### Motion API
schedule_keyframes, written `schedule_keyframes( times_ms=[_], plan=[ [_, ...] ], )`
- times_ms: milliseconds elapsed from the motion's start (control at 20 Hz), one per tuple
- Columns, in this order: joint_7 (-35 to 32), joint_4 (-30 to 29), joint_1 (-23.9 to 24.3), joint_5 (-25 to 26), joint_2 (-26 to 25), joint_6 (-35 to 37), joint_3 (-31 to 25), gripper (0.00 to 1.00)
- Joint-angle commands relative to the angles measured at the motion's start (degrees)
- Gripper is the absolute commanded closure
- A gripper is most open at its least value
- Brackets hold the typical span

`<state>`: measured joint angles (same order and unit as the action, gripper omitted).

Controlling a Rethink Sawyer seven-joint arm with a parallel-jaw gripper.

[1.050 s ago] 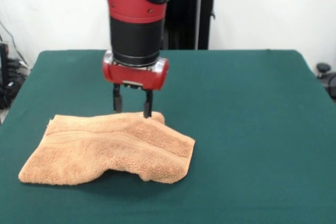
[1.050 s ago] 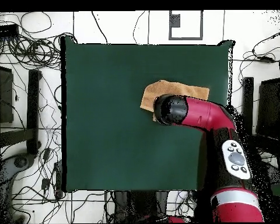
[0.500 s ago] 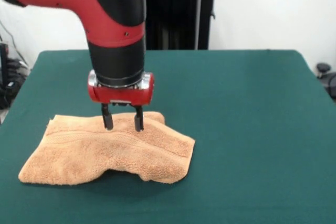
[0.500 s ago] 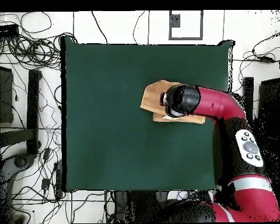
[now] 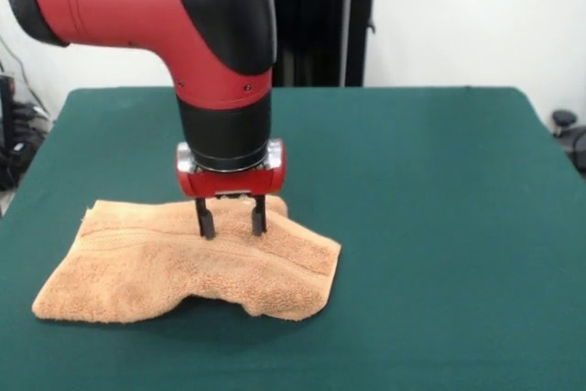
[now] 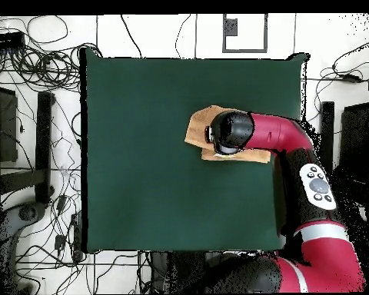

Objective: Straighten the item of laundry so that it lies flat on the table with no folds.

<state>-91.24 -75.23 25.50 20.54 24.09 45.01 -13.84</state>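
So the claw (image 5: 230,222) is sliding back toward 3 o'clock in the front view after drifting the other way half a second ago, and it's now sitting over the raised hump at the towel's (image 5: 183,267) far edge. Its two fingers are spread moderately apart with nothing between them, tips hovering a little above the terry. The towel itself isn't budging: same lumpy, doubled-up shape, lying toward 7 o'clock on the green bench (image 5: 439,226) in the front view, with one corner curling up at the near edge. From overhead the arm is covering most of the towel (image 6: 197,129), which sits just right of the bench's (image 6: 141,154) middle. My read is that it's hunting for a grab spot on the fold, so the actual flattening isn't started yet.
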Motion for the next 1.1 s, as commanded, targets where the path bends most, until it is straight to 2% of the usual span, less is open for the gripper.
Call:
schedule_keyframes(
  times_ms=[50,250,450,800,1100],
  plan=[
    [-22.4,-7.0,-8.6,-2.5,4.7,-2.3,7.1,0.0],
    [-32.2,-8.3,-12.2,-6.5,5.1,-3.4,12.4,0.0],
    [-38.6,-10.1,-14.3,-10.0,5.9,-4.9,16.3,0.0],
    [-41.7,-13.1,-14.1,-13.9,7.6,-5.8,19.1,0.0],
    [-47.0,-15.6,-14.2,-16.9,8.8,-4.6,22.1,0.0]
  ],
)
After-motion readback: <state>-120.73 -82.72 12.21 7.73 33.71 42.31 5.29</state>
